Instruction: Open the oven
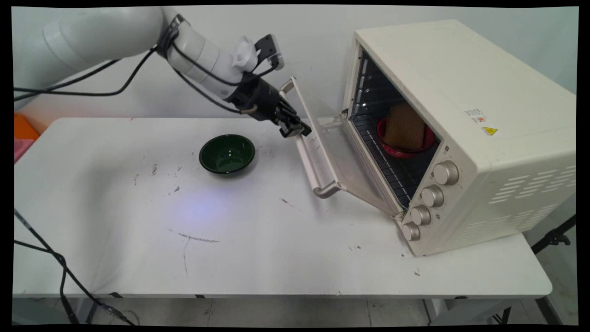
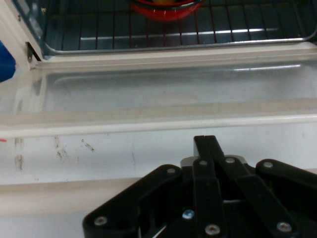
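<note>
White table nearest, with a green bowl set on it, well apart from the oven. Beyond it the gripper is seen at the handle of the part-lowered door, fingers pressed together, nothing pinched. Farthest, a red bowl holding a brown slab is seen on the oven rack.

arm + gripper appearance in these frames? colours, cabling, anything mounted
White rounded arm with loose black cables along it. A white fitting and small black mount sit near the wrist. Black two-finger gripper; the hand view shows its black linkage bars with silver pivot screws.
</note>
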Available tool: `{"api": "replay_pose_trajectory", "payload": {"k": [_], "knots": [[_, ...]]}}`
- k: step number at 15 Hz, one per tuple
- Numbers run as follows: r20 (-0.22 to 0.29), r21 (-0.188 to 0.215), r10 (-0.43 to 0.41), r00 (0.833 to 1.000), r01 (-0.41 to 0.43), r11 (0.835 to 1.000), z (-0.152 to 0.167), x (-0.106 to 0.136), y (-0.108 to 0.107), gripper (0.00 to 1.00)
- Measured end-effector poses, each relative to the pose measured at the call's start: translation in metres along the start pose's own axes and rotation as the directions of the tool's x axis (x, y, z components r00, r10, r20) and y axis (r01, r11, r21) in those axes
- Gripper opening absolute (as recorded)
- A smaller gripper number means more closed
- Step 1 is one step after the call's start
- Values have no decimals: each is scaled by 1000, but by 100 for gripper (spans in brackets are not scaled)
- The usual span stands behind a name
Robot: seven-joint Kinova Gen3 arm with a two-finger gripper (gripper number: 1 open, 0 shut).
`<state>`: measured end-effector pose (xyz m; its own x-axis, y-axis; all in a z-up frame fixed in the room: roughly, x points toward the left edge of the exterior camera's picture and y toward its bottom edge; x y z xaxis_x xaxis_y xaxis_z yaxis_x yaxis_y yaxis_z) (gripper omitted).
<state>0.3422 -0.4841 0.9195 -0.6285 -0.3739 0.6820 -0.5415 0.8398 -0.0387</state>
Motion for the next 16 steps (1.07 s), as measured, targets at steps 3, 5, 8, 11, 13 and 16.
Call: {"api": "replay_pose_trajectory", "payload": {"k": [3,5,8,11,13,16], "knots": [[-26,-4,7,1000,-7,1000,3,-20,0,0],[-39,-6,12,999,-12,1000,4,-33,0,0],[-53,-10,16,998,-16,1000,6,-50,1,0],[-61,-13,18,998,-19,1000,7,-64,3,0],[-65,-17,21,998,-22,1000,7,-73,5,0],[-65,-16,22,998,-24,1000,4,-85,7,0]]}}
